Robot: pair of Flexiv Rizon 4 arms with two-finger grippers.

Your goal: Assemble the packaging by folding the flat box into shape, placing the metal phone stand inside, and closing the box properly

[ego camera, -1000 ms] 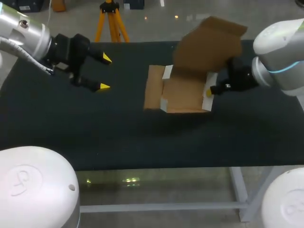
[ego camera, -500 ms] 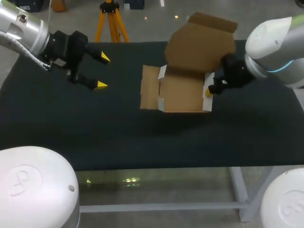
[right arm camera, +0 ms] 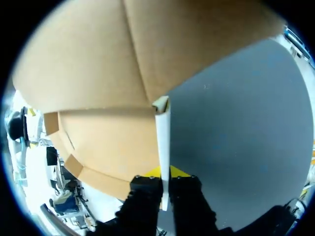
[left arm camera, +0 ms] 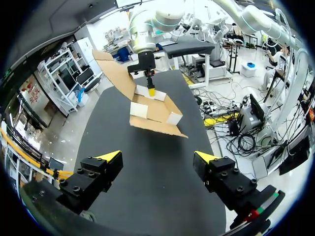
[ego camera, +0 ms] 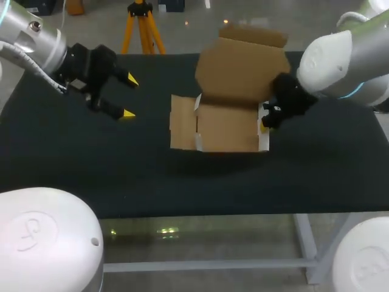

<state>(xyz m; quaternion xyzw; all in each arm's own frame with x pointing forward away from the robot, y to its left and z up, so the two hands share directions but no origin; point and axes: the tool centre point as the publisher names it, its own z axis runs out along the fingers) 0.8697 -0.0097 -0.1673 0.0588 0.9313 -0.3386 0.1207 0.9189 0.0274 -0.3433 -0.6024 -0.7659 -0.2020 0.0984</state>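
Observation:
The brown cardboard box (ego camera: 226,126) is held up above the middle of the black table with its big lid (ego camera: 243,68) standing up at the back and a side flap (ego camera: 181,120) spread flat to the left. My right gripper (ego camera: 265,124) is shut on the box's right side wall; in the right wrist view that wall's white edge (right arm camera: 162,142) runs up between the fingers of my right gripper (right arm camera: 165,173). My left gripper (ego camera: 127,96) hangs open over the table left of the box, apart from it. From the left wrist, my left gripper (left arm camera: 157,157) faces the box (left arm camera: 155,112). No phone stand is in view.
Bare black table (ego camera: 91,164) surrounds the box, with wide room at the front and at the left under my left arm. The table's front edge (ego camera: 200,214) runs across the head view.
My right gripper has turned the box a little, and the lid has swung with it. My left gripper stays open and has drifted slightly.

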